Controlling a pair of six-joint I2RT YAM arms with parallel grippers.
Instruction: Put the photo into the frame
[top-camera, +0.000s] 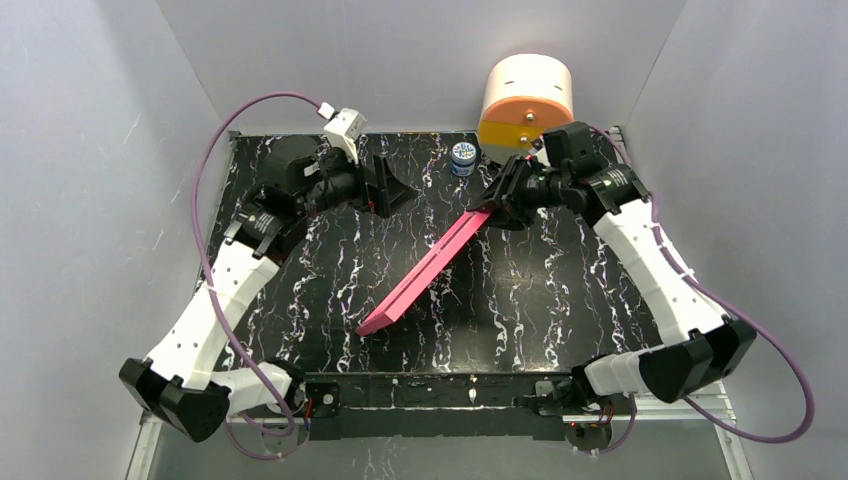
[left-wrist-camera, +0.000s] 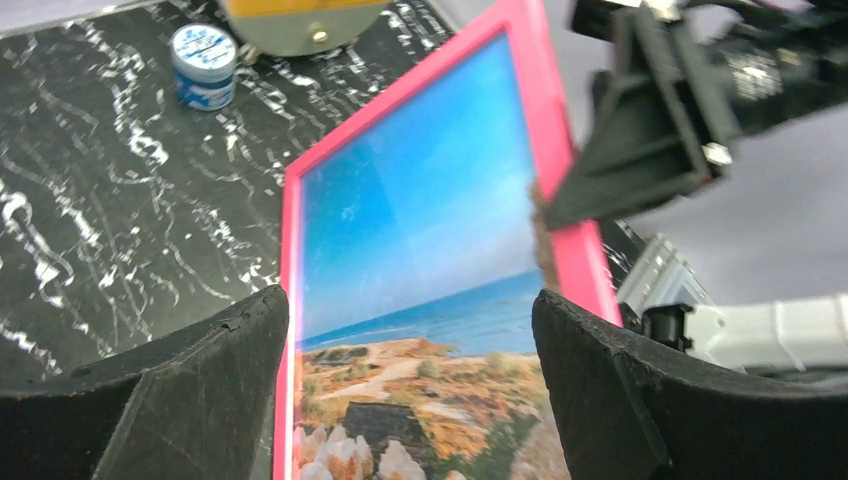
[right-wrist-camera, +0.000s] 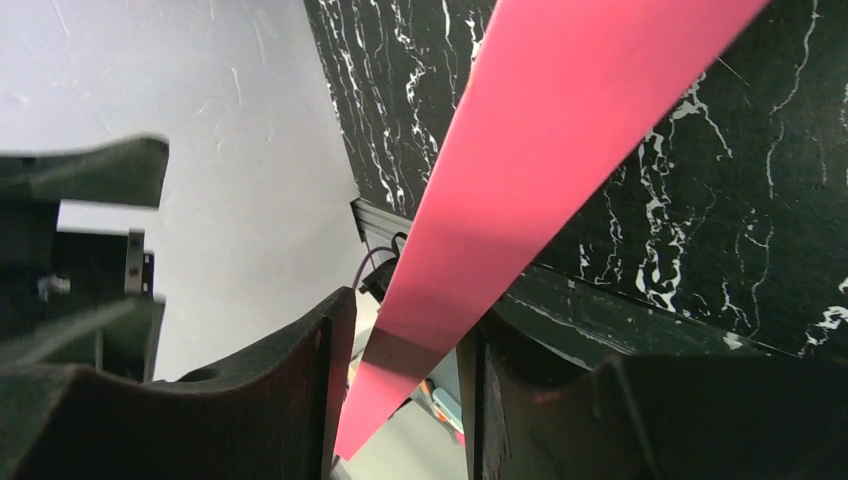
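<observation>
Where the frame stands: the frame (top-camera: 425, 268) is up on edge across the middle of the black marbled table (top-camera: 580, 300), slanting from a near corner that seems to rest on the tabletop up to its far end.
Photo: the photo (left-wrist-camera: 420, 300) sits behind the pane with sky, sea and rocks showing, and the print side faces the left arm.
Right claw: the right claw (top-camera: 497, 207) is pinched onto the pink rim at the raised far end, with the rim running between its pads in the right wrist view.
Left claw: the left claw (top-camera: 395, 190) is spread wide, grips nothing, and hovers apart from the frame's front.
Bystanders: a blue-lidded jar (top-camera: 462, 157) and a cream-and-orange drum (top-camera: 527, 100) stand at the back, well away from the frame.
Step in hand: the print looks seated, so this reads as holding up or setting down the loaded frame. The frame's back cannot be seen.
Next move calls for: a slow lowering by the right arm with the rim kept square so the print stays put, and the left claw ready to steady the free edge.
</observation>
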